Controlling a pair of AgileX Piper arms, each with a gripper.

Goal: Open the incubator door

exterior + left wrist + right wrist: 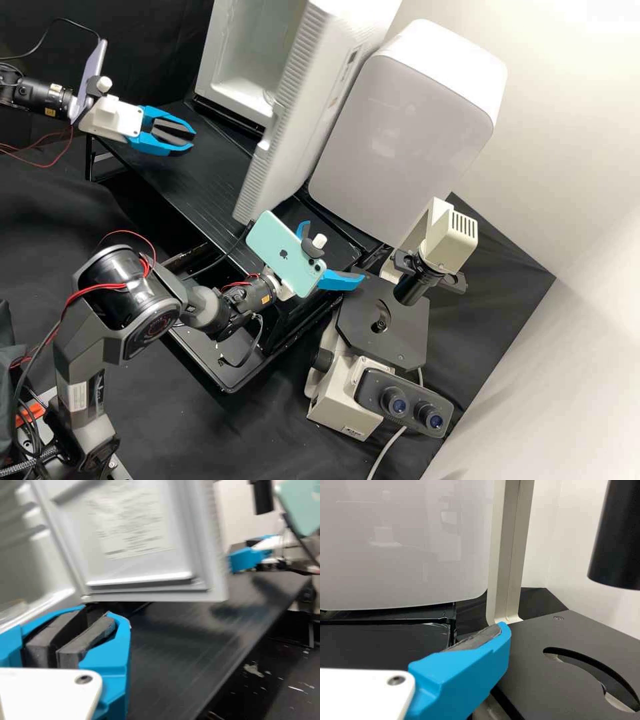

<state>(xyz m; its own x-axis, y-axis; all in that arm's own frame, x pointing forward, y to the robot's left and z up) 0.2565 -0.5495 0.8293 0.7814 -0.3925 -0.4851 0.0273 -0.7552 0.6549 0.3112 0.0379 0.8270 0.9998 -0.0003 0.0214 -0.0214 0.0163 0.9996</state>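
High view: overpushed by the closed left hand [192, 136] at its nine o'clock, the door [303, 113] could strike the cabinet [400, 147] at three; right hand [333, 251] open.

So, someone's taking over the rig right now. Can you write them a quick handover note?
Left gripper: shut, empty, in front of the incubator and apart from its door.
Right gripper: open, empty, near the microscope.
Job's things: incubator on the bench, its door swung out, the inside showing.
Done: door open.
Left: probably nothing but a check that it is open far enough, then parking the arms.
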